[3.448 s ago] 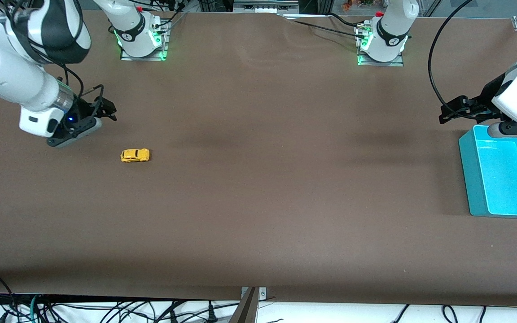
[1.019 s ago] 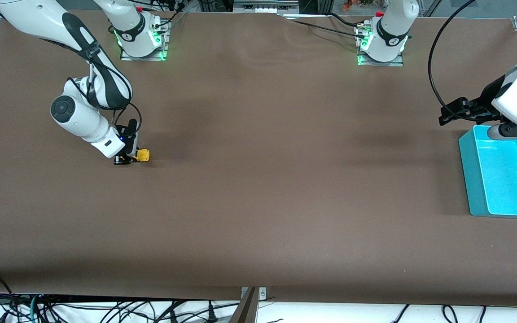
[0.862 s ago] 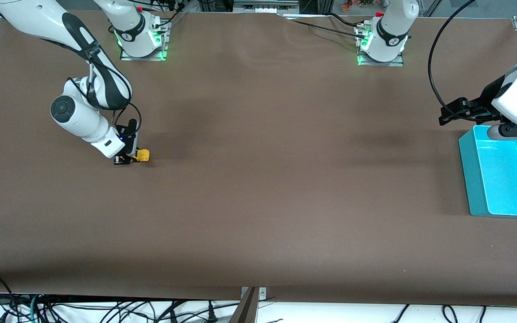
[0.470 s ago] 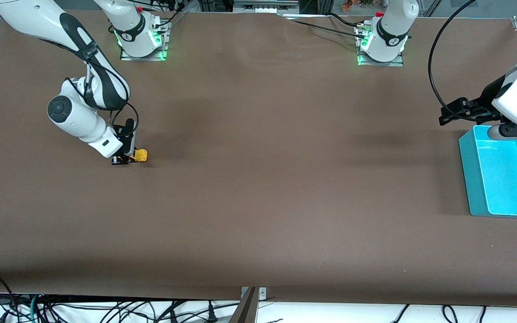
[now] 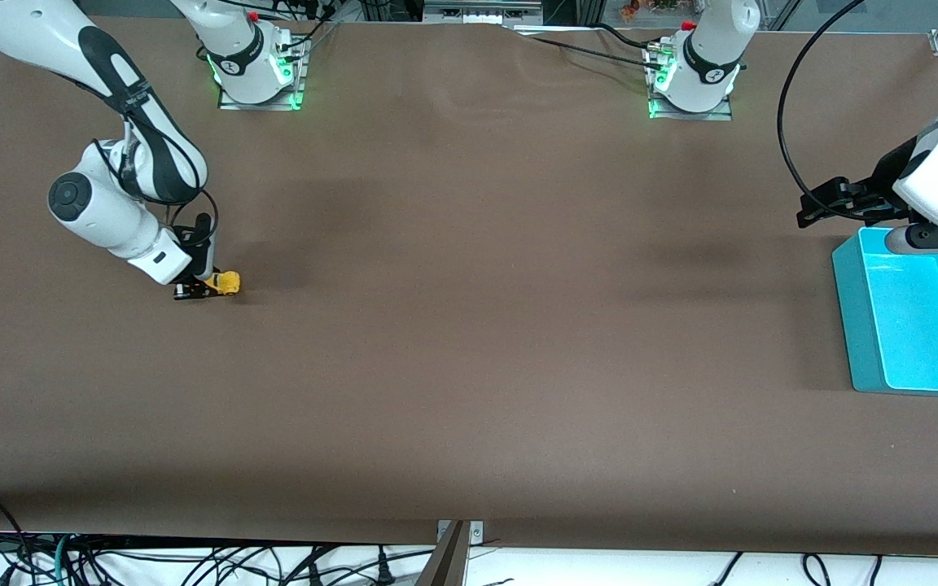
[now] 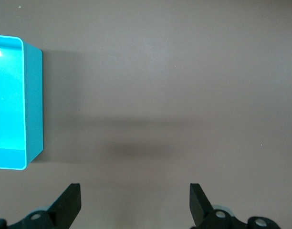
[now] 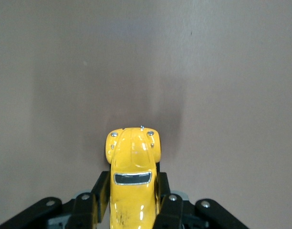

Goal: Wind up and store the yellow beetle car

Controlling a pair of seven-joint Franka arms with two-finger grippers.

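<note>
The yellow beetle car (image 5: 225, 282) is a tiny rounded yellow toy with dark windows, low on the brown table toward the right arm's end. My right gripper (image 5: 196, 287) is shut on it. In the right wrist view the car (image 7: 132, 176) sits between the two black fingers (image 7: 99, 191), its nose sticking out past them. My left gripper (image 5: 823, 203) is open and empty, held above the table beside the teal bin (image 5: 848, 293). In the left wrist view its two fingertips (image 6: 69, 205) stand wide apart with bare table between them.
The teal bin stands at the left arm's end of the table and shows at the edge of the left wrist view (image 6: 34, 100). It looks empty. The two arm bases (image 5: 257, 65) stand along the table's top edge. Cables hang below the table's near edge.
My right gripper came down from above the table, closed on the car, and has dragged it a short way toward the right arm's end. The left arm has not moved.
</note>
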